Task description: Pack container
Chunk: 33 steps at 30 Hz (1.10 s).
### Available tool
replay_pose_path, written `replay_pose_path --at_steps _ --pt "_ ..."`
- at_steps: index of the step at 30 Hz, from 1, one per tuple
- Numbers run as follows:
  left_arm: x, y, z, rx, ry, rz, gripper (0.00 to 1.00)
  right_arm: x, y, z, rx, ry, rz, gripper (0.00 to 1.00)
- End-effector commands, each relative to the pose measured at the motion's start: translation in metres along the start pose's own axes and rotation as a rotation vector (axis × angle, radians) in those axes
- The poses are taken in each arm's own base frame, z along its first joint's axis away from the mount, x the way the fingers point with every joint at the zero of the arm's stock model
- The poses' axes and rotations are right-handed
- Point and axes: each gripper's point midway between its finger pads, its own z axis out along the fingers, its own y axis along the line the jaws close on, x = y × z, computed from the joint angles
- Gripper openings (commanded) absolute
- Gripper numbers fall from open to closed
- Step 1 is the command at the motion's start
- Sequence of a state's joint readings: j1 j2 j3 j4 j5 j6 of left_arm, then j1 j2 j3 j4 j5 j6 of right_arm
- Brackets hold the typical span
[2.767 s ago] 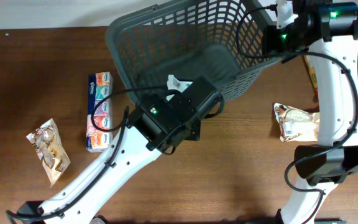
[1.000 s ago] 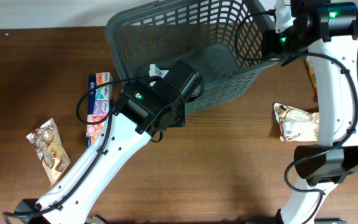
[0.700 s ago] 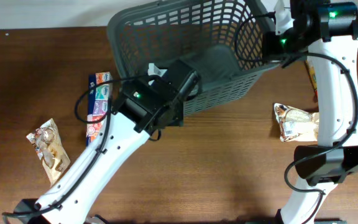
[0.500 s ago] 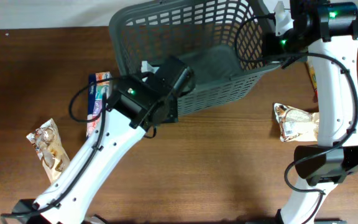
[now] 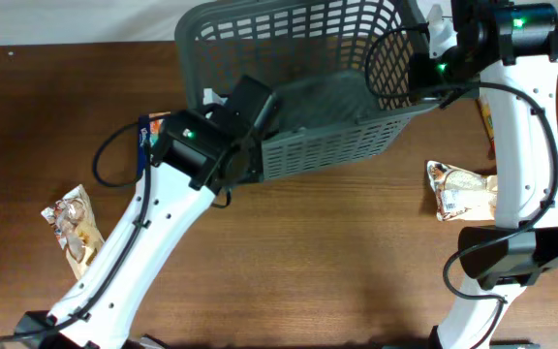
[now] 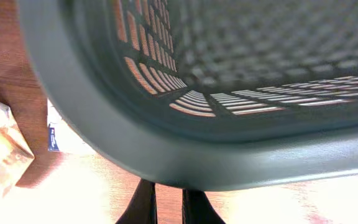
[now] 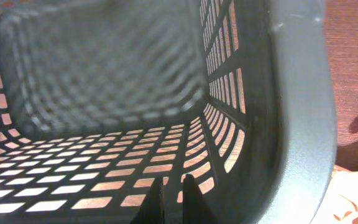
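Note:
The dark grey lattice container (image 5: pixel 327 150) is tilted, held up at both ends. My right gripper (image 5: pixel 417 70) is shut on the lattice wall near the right rim; in the right wrist view its fingers (image 7: pixel 174 196) pinch a strip of the wall (image 7: pixel 241 143). My left gripper (image 5: pixel 260 97) is at the container's left end. In the left wrist view its fingers (image 6: pixel 168 199) stand nearly together with wood showing between them, their tips hidden behind the rolled rim (image 6: pixel 166 155). The rim crosses the fingers and is held.
A colourful box (image 5: pixel 151 136) lies left of the container, partly under my left arm. A snack packet (image 5: pixel 76 233) lies at the far left. Another packet (image 5: pixel 463 189) and a narrow pack (image 5: pixel 486 116) lie by the right arm's base.
My left arm has moved left, taking the container's left end along with it. The container has tilted and swung a little. The right gripper keeps its hold in place.

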State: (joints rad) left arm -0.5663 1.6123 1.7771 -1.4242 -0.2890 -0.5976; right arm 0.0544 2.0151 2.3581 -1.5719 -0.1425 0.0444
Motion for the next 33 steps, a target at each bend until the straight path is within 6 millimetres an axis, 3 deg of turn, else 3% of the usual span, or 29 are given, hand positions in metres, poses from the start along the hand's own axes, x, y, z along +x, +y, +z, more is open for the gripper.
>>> replay_pose_path --at_steps 1,7,22,33 --pt "-0.005 0.012 0.008 -0.041 0.004 0.003 0.02 0.002 -0.002 0.002 0.023 0.015 -0.016 0.04" --pt "-0.013 0.027 0.012 -0.056 -0.001 -0.021 0.02 0.006 -0.002 0.002 0.023 0.029 -0.014 0.04" --pt "-0.025 0.023 0.012 -0.032 -0.040 -0.019 0.02 0.016 -0.002 0.001 0.025 0.071 -0.009 0.04" --pt "-0.031 0.038 0.017 -0.032 -0.028 -0.028 0.02 0.021 -0.002 0.001 0.025 0.090 -0.006 0.04"
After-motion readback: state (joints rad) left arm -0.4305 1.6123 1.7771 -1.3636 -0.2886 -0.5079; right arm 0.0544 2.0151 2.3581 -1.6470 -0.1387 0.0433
